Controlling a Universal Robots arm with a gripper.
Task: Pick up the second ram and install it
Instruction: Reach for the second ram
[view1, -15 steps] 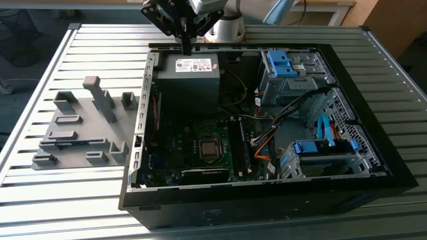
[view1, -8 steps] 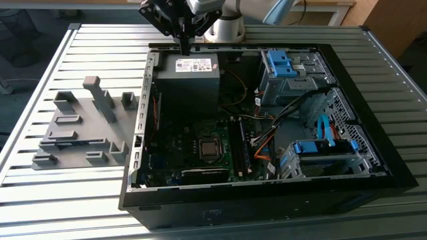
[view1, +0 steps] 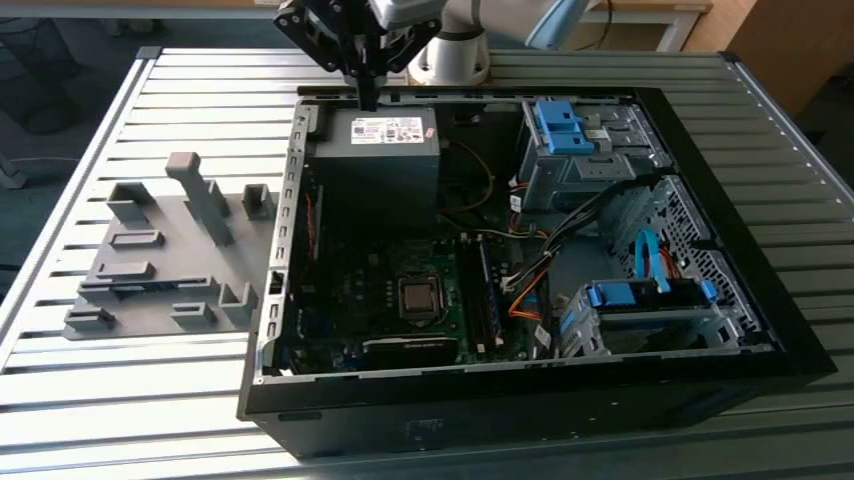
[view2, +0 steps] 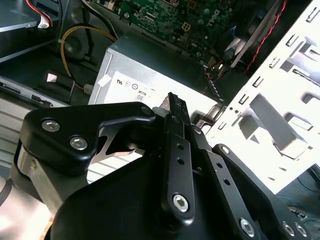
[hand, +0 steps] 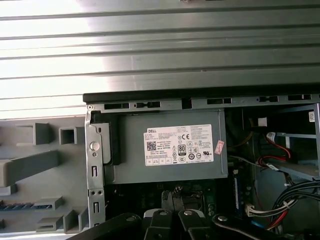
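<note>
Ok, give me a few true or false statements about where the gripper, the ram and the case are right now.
1. The gripper is above the power supply. True.
2. The second ram is in the gripper. False: it sits in the grey fixture, apart from the gripper.
3. The computer case is closed. False: its side is open and the motherboard shows.
4. The grey fixture lies at the exterior view's left of the case. True.

Matte black gripper, built of flat jointed link plates pinned with round silver screws and tapering to slim fingers; above it, a silvery-grey arm tube and, beyond that, a pale blue joint cap.
</note>
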